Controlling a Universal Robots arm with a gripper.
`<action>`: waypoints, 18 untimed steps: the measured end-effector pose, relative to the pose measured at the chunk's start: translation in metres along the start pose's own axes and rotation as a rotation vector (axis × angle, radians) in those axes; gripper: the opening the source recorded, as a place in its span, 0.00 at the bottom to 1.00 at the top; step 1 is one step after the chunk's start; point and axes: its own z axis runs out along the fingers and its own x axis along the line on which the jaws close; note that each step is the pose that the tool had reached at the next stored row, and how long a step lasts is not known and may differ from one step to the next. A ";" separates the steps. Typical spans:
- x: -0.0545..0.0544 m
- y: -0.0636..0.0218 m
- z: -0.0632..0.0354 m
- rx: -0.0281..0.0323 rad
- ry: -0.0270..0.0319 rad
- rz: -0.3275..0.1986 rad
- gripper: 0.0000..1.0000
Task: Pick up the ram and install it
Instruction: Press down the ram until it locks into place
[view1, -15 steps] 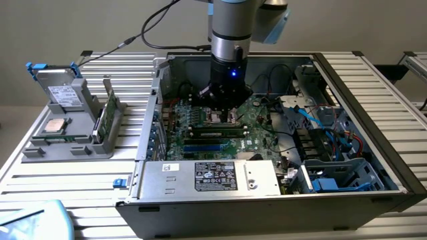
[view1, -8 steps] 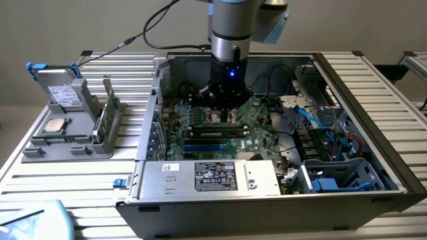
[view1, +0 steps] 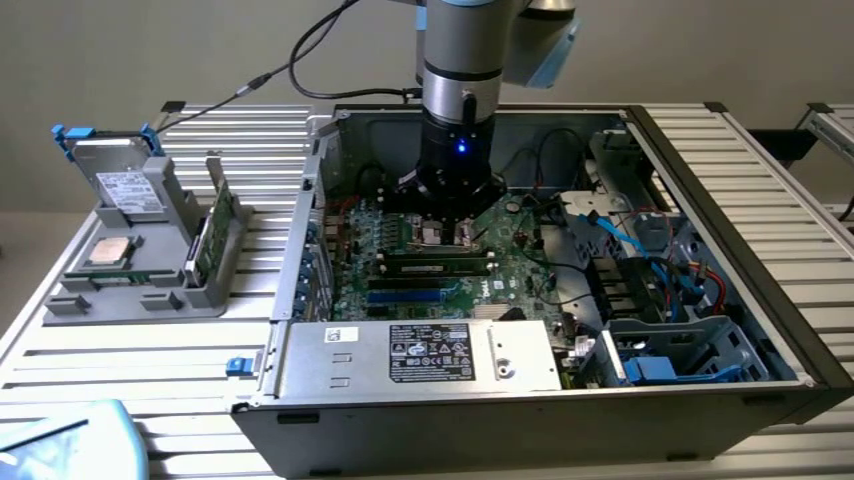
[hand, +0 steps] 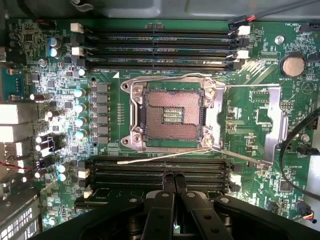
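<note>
Starting at the fingers (hand: 161, 205): both are seen pressed together, tip to tip, with nothing gripped between them. The gripper (hand: 174, 176) is poised over the dark slots (hand: 160, 172) beside the open socket (hand: 170, 116).

In the exterior view the gripper (view1: 447, 238) is noted low inside the case (view1: 747, 190), centre of frame. The ram (view1: 430, 266), pale label showing, is seen lying along a slot just below it in the frame.

Step judged: seating, with pick-up done. Whether the ram is fully latched cannot be told. Any press would call for straight, even downward force along the stick's top edge.
</note>
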 end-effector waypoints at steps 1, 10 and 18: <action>0.000 -0.0026 0.0002 -0.0025 -0.0002 0.000 0.10; 0.001 -0.0108 -0.0066 -0.0271 -0.0040 0.000 0.10; 0.009 -0.0165 -0.0092 -0.0309 -0.0042 0.000 0.10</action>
